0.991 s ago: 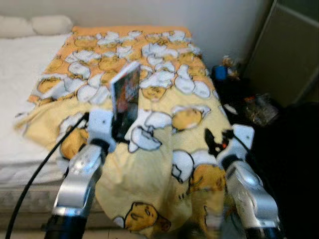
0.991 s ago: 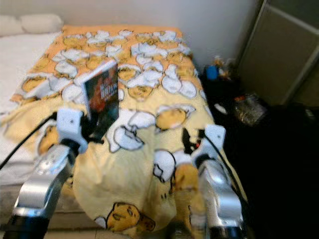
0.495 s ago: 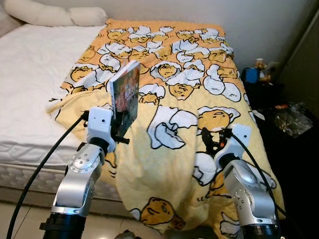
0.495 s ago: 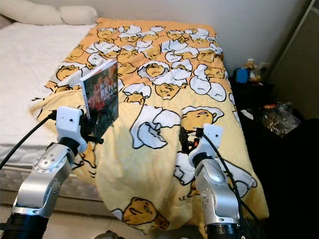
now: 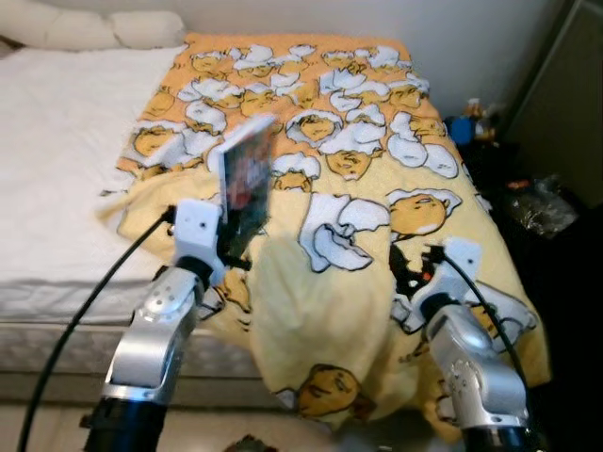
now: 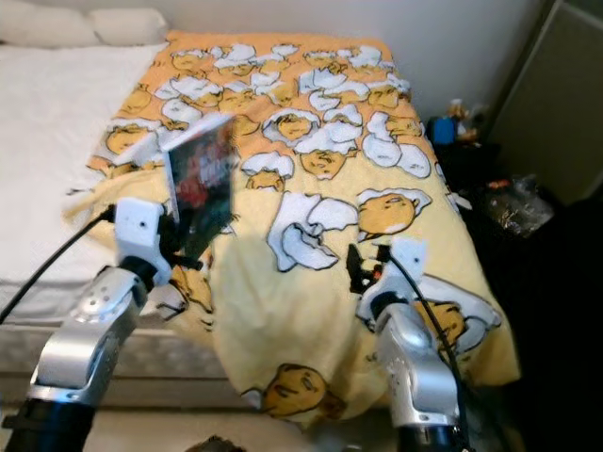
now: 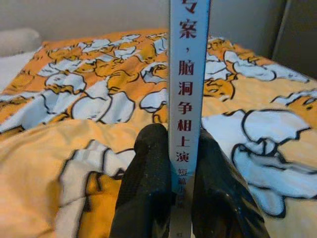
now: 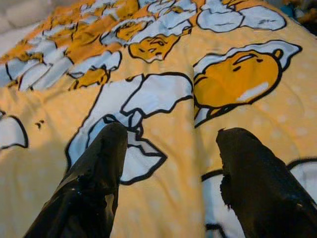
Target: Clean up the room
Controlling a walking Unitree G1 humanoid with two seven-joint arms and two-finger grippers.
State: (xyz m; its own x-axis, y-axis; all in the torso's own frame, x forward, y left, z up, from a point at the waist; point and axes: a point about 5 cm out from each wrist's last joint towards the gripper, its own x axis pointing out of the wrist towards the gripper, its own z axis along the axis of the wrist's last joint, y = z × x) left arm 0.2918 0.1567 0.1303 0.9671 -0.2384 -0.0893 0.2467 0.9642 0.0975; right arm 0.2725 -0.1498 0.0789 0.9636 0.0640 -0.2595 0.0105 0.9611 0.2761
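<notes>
Illumination is even and moderately bright across the white mattress [image 5: 57,141] and the yellow patterned blanket [image 5: 339,188], while the area right of the bed falls into deep shadow with little detail. Both eye views show motion blur, strongest on the held book [image 5: 247,179]. Both wrist views are sharper, although the blanket background softens with distance.

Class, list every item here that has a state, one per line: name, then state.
book: upright, clamped at its lower edge, held above the bed
left pincer: shut on the book's spine
right pincer: open, empty, over the blanket
blanket: spread over the bed, rumpled, draping off the near edge
</notes>
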